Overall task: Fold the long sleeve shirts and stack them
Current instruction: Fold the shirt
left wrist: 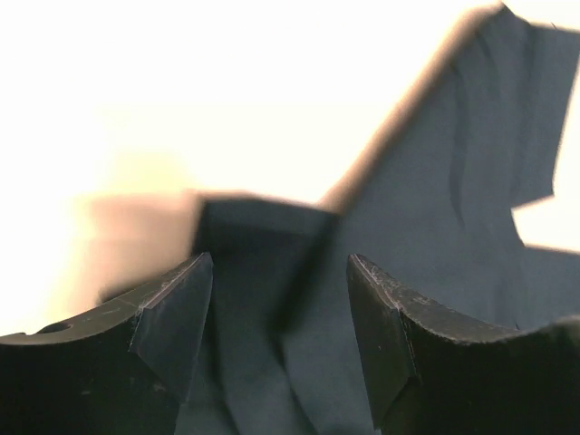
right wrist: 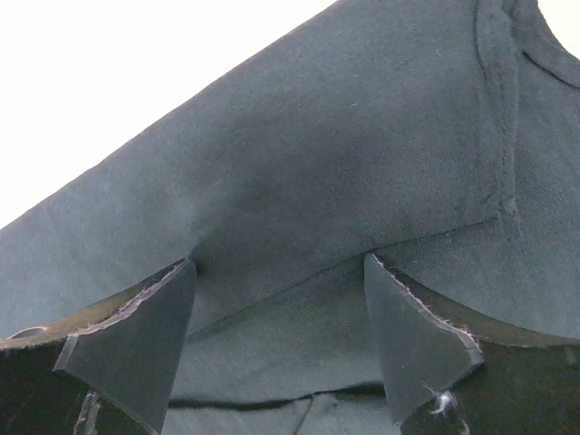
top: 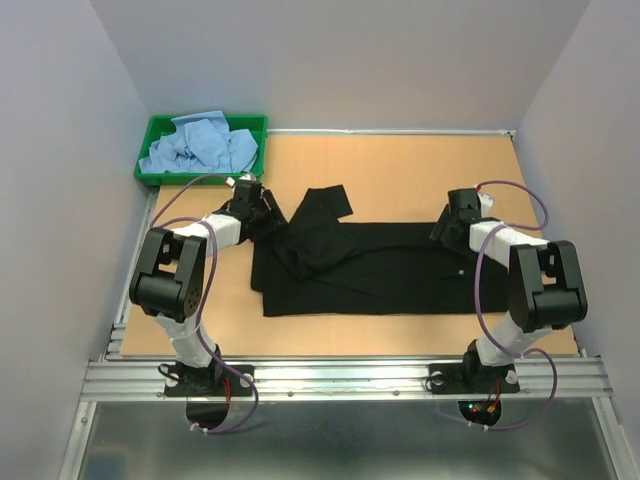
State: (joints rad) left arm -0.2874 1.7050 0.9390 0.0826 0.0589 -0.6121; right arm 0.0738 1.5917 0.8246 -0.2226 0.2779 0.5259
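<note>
A black long sleeve shirt lies spread across the middle of the table, one sleeve folded up and over at its left end. My left gripper hovers at that left end, open, with dark cloth under and between its fingers. At the shirt's right end, my right gripper is open as well, low over a seam and fold edge of the black cloth. Light blue shirts lie crumpled in the tray at the back left.
The green plastic tray sits in the far left corner of the wooden table. Pale walls close in the left, back and right sides. A metal rail carrying both arm bases runs along the near edge.
</note>
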